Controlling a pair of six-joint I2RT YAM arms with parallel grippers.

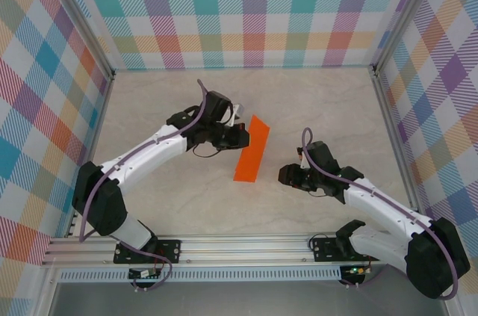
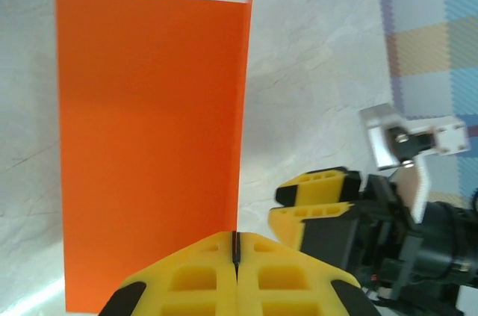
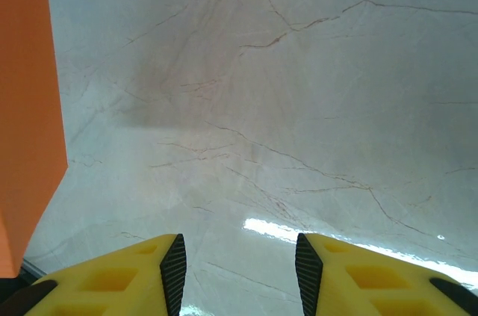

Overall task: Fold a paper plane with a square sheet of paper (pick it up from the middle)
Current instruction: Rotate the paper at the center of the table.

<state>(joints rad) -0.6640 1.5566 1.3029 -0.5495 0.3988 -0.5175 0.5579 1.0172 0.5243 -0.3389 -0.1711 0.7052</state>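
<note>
The square sheet of paper (image 1: 252,149) is bright orange and shows as a long narrow rectangle, held off the table near the middle. My left gripper (image 1: 240,135) is shut on its left edge. In the left wrist view one flap of the sheet (image 2: 149,144) spreads to the left, and a thin edge of paper runs straight up from the closed left gripper (image 2: 236,245). My right gripper (image 1: 286,175) stands open to the right of the sheet's lower end, apart from it. Its yellow fingers (image 2: 317,198) appear in the left wrist view. In the right wrist view the sheet (image 3: 26,107) lies at the left border, and the right gripper (image 3: 237,271) has bare table between its fingers.
The marble-patterned table (image 1: 321,107) is enclosed by checkered walls (image 1: 246,10) at the back and on both sides. An aluminium rail (image 1: 239,245) with both arm bases runs along the near edge.
</note>
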